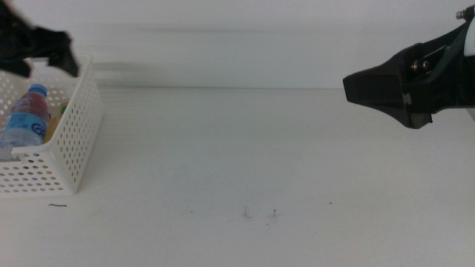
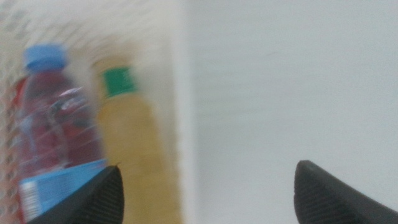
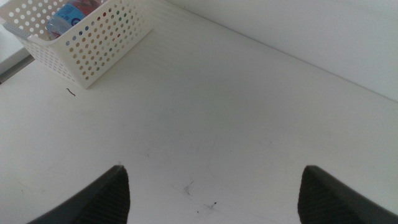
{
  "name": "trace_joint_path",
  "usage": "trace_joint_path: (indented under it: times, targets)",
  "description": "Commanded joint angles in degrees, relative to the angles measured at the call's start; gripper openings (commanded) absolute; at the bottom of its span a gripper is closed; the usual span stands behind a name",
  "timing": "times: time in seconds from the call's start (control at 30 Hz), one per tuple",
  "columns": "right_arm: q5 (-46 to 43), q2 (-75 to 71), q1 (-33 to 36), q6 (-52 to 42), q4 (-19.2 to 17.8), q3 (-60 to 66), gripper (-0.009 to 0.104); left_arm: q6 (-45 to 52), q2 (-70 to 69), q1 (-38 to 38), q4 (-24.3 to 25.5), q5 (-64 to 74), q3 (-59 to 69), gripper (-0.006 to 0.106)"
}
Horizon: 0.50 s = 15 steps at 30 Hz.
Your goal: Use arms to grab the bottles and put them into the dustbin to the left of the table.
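Two bottles lie in the white basket (image 1: 63,141) at the left edge of the tabletop (image 1: 245,156). Middle view shows the water bottle (image 1: 24,119) clearly, blue cap up and toward the back wall, long axis tilted, leaning along the basket's length; only a sliver of yellow shows beside it. Left wrist view, blurred, gives more: water bottle (image 2: 53,130) with blue cap and blue label next to the yellow tea bottle (image 2: 130,155), which here has a green cap; both are side by side, touching or nearly so, caps pointing the same way, long axes parallel. Something red shows behind the water bottle, can't tell what. Right wrist view shows the basket (image 3: 93,43) from afar, with the water bottle's blue label and red body peeking over the rim.

Left gripper (image 1: 46,50) hangs above the basket's rear end at the upper left of the middle view, pointed down into it; its fingers (image 2: 93,199) are apart and hold nothing. Right gripper (image 1: 355,87) reaches in from the right, raised over the tabletop, its tip pointing left, well apart from the basket; its fingers (image 3: 93,199) are spread wide, nothing between them. Few dark specks (image 1: 260,215) on the near tabletop.
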Motion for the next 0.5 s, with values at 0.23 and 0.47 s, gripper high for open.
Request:
trace_joint_path:
  times: [0.23, 0.47]
  targets:
    - [-0.3, -0.3, -0.5, -0.1, -0.4, -0.3, 0.092, 0.2, -20.6, -15.2, -1.6, -18.4, 18.8, 0.094]
    - [-0.3, -0.3, -0.5, -0.1, -0.4, -0.3, 0.092, -1.6, -34.5, -23.5, -1.0, -26.6, 30.3, 0.094]
